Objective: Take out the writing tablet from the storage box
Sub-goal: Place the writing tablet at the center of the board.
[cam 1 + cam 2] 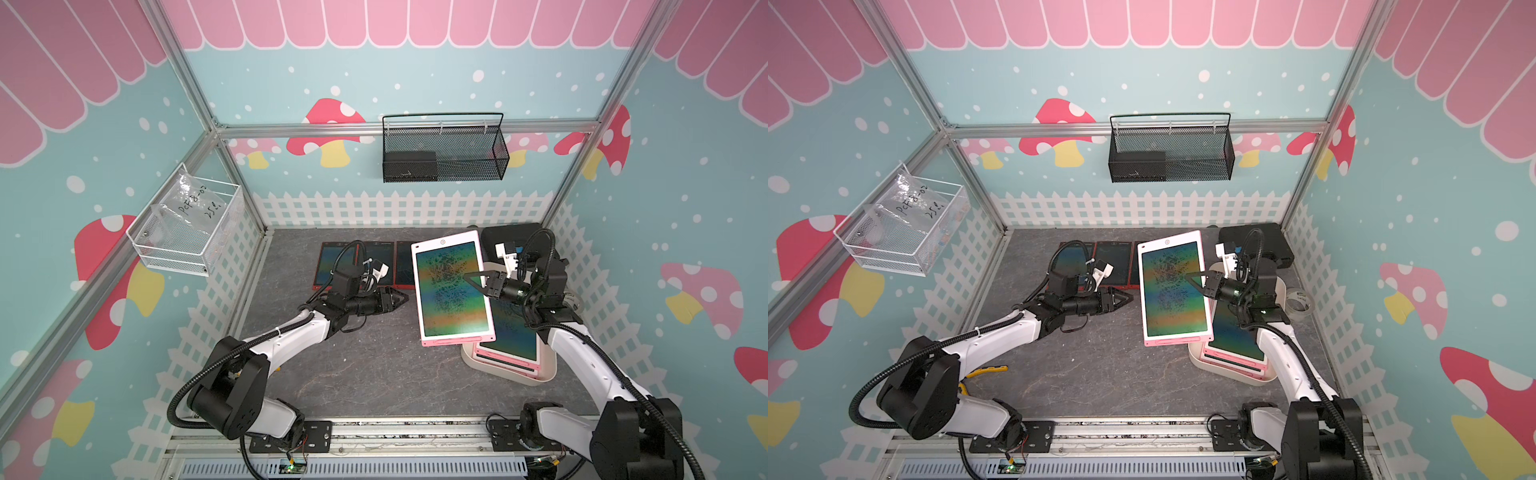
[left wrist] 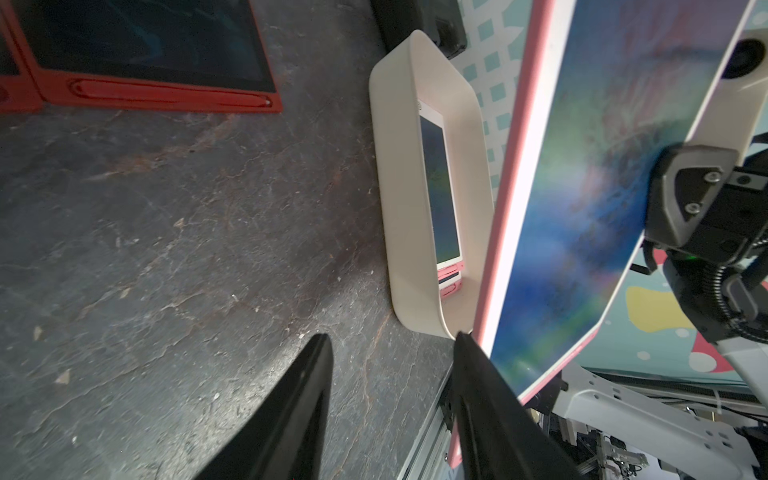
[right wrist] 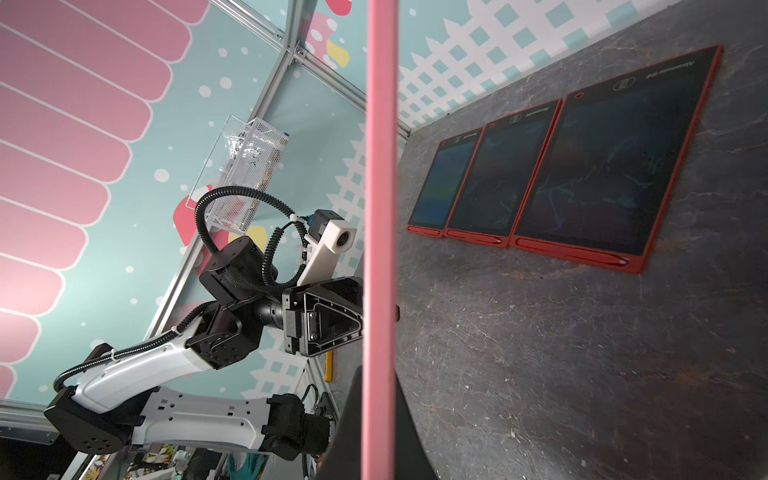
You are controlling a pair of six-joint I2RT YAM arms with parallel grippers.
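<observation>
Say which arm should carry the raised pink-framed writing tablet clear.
Right, likely: the right jaws clamp the pink-framed writing tablet above the cream-white plastic storage box; the left jaws stand open and empty.

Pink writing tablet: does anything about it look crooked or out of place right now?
Yes. The pink writing tablet hangs tilted in mid-air, pinched at one long edge by the right pincer, partly over the storage box, where other pink tablets lie flat. Nothing looks damaged or spilled.

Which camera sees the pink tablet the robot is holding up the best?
Both top views: the pink tablet shows nearly its whole screen and frame there. The left wrist view shows a blurry, cropped part; the right wrist view only its thin pink edge.
</observation>
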